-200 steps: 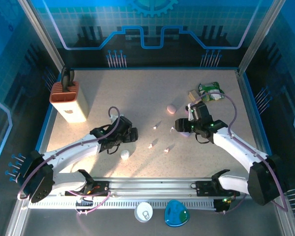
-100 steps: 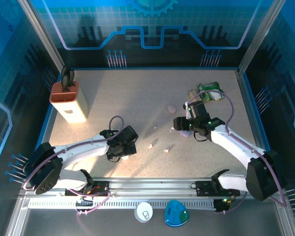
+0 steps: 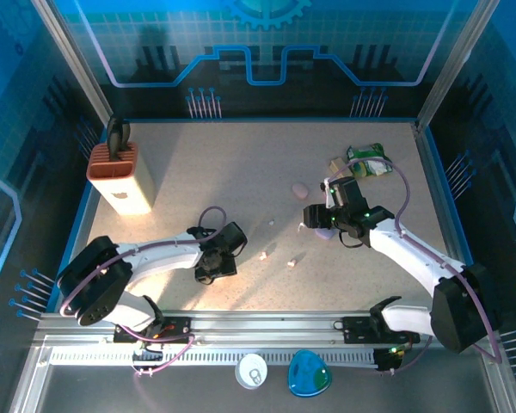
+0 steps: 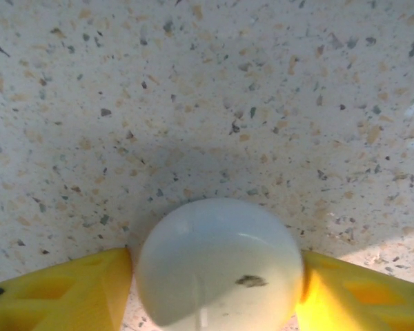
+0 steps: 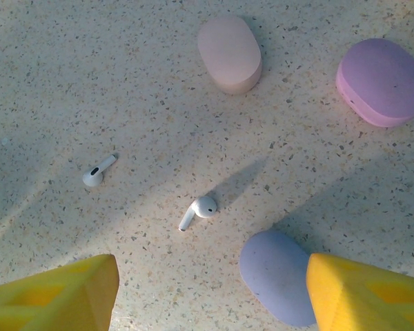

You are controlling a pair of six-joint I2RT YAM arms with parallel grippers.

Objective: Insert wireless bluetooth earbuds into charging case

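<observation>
Left gripper (image 4: 216, 267) has slid toward the near edge; jaws clamped on white case (image 4: 217, 238). Right gripper (image 5: 212, 284) hovers, jaws apart, lilac case (image 5: 274, 276) beside one finger.

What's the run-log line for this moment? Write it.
left pincer: gripping white case on table | right pincer: open, lilac case beside one finger | white earbud: loose on table
</observation>
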